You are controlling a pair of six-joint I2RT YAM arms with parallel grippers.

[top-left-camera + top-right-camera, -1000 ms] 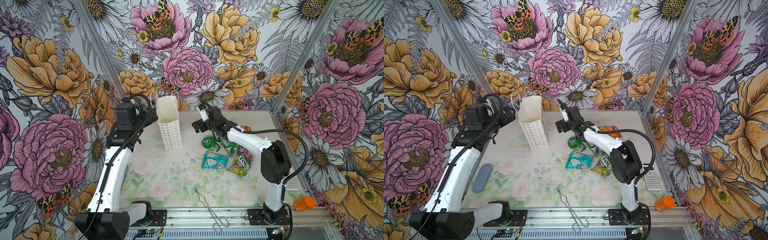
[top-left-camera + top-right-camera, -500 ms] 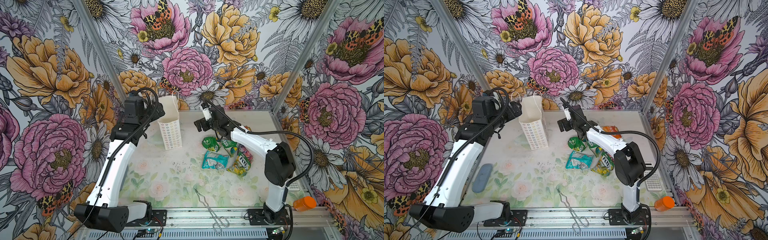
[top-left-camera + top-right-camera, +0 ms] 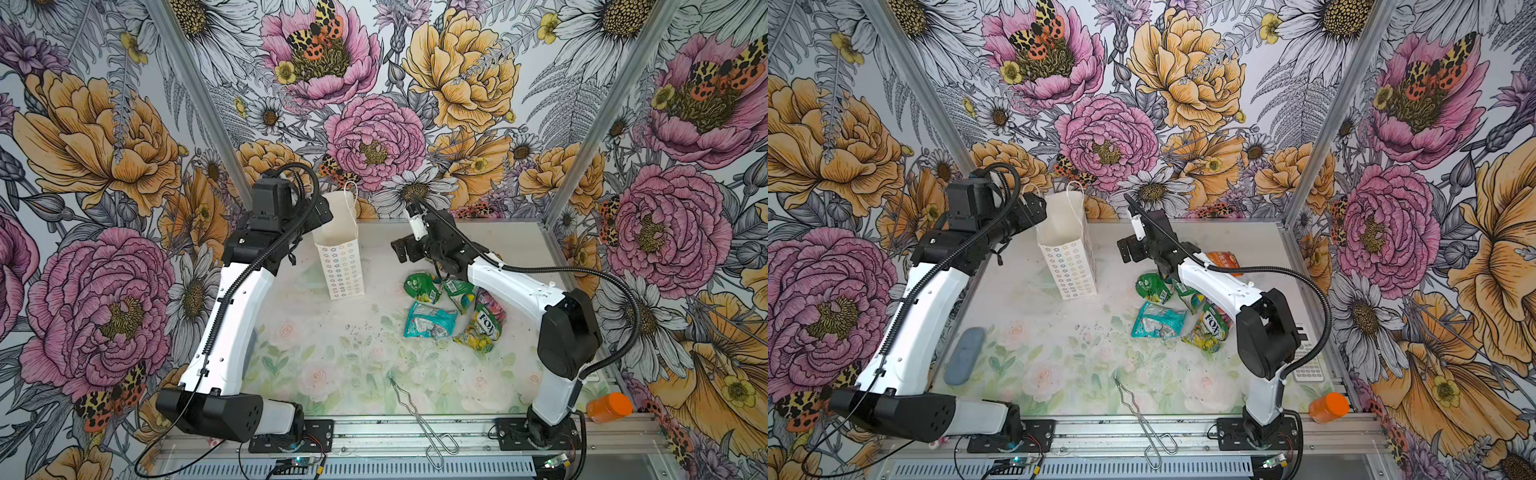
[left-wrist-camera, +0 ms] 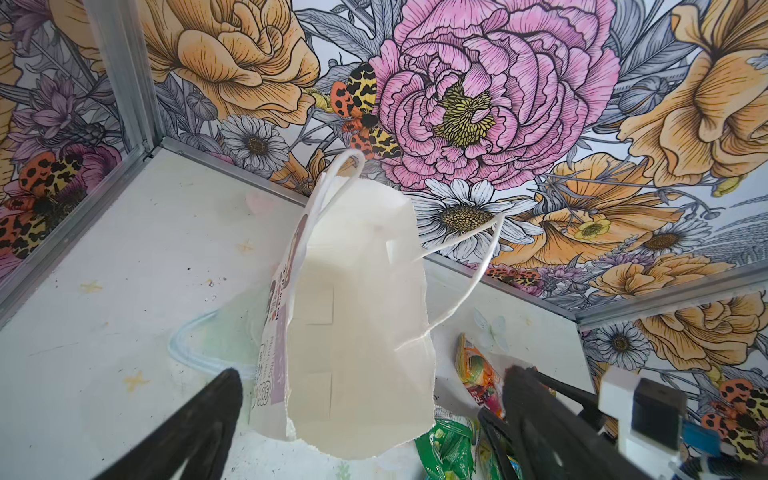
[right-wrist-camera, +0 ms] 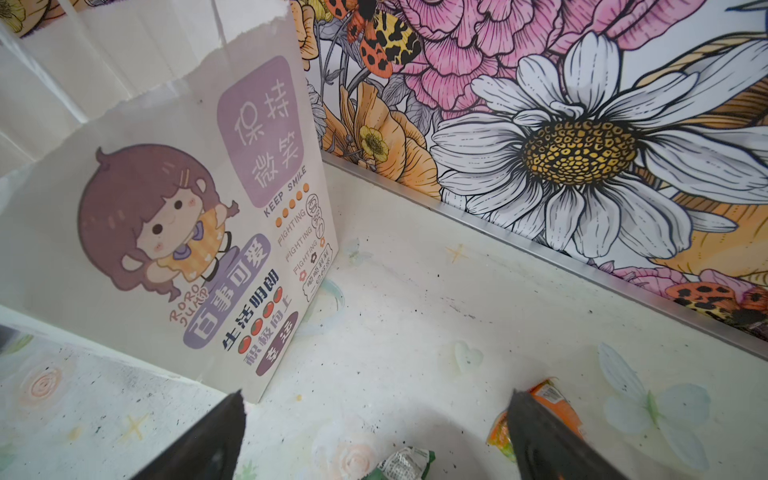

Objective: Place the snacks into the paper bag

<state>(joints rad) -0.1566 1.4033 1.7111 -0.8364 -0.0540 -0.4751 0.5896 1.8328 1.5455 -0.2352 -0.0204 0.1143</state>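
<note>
The white paper bag (image 3: 338, 257) (image 3: 1067, 257) stands upright at the back of the table, mouth open. Its cartoon-girl face (image 5: 166, 228) is at the left of the right wrist view. My left gripper (image 3: 318, 212) (image 4: 374, 374) hangs open by the bag's upper left rim, with the bag's mouth (image 4: 357, 311) seen between its fingers. My right gripper (image 3: 405, 251) (image 5: 376, 395) is open and empty, to the right of the bag and above the table. The snacks lie in a loose heap below it: a green packet (image 3: 420, 286), a teal packet (image 3: 428, 326), the FOX packet (image 3: 482, 328), a purple-pink packet (image 3: 492, 307) and an orange packet (image 3: 1223, 261).
Metal tongs (image 3: 419, 419) lie at the table's front edge. An orange bottle (image 3: 609, 407) rests on the front right rail, near a calculator (image 3: 1308, 365). A grey-blue oblong pad (image 3: 964, 355) lies at the left. Flowered walls close in three sides.
My left arm has swung right, bringing its gripper up to the bag's rim. The right arm's elbow has shifted right, while its gripper has stayed close to the same spot.
</note>
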